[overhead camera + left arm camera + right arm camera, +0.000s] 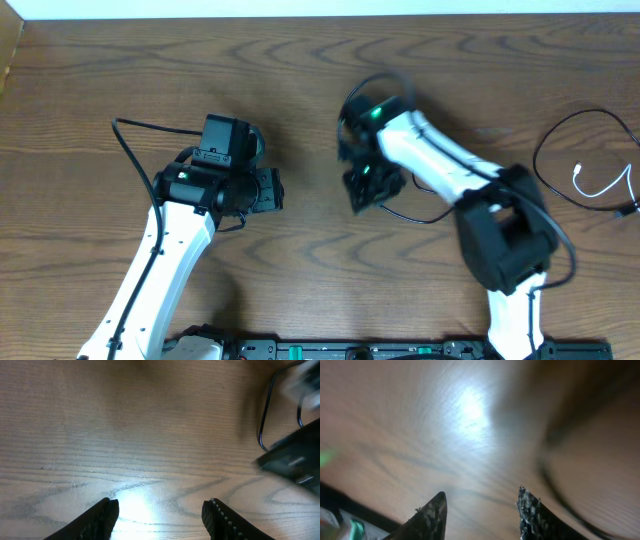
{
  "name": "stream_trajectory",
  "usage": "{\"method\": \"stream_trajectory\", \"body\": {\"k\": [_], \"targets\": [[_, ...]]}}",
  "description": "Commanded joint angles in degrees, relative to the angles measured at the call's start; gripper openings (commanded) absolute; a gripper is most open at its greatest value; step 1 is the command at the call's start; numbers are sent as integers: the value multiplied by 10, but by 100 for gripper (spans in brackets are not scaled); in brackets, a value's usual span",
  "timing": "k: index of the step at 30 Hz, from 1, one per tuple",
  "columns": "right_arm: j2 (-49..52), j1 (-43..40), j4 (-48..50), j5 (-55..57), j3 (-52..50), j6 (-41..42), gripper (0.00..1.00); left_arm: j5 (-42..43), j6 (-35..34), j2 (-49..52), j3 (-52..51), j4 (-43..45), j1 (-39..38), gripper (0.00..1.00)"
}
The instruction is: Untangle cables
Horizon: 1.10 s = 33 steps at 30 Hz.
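- Cables lie at the 3 o'clock edge of the overhead view. The black cable (560,128) sweeps a wide loop, and the white cable (600,192) sits inside it toward the lower side (whether the two cross at the far edge cannot be told).
- Neither cable is held; both rest on the table (300,80), well apart from either tool.
- Right gripper (358,195) hangs near the table's middle, at 9 o'clock from the cables. Its fingers (432,510) are apart with only bare wood between them (its views are blurred, so the arm is likely moving).
- Left gripper (275,190) sits farther out at 9 o'clock, its fingers (105,515) apart too, nothing between them.
- The step in hand looks like a reach toward the cables, and the right arm is the nearer one.
- To do it well, the right gripper should close on one cord alone, best on the white cable's end on its 9 o'clock side, away from the black strand.
- The thin dark wire (262,430) by the right wrist is another loose cable on the table.
- Drawing the white cable slowly toward 9 o'clock should clear the loop without dragging the black one.
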Motion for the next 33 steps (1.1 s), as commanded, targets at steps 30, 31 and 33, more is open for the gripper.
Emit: {"method": "stream_trajectory", "body": {"k": [30, 31, 33], "targets": [[-64, -228, 118, 208, -204, 194, 68, -6, 3, 1, -7, 0, -1, 59], [-64, -228, 123, 198, -209, 199, 62, -5, 3, 1, -7, 0, -1, 59], [-64, -228, 126, 182, -213, 198, 47, -5, 3, 1, -7, 0, -1, 59]]}}
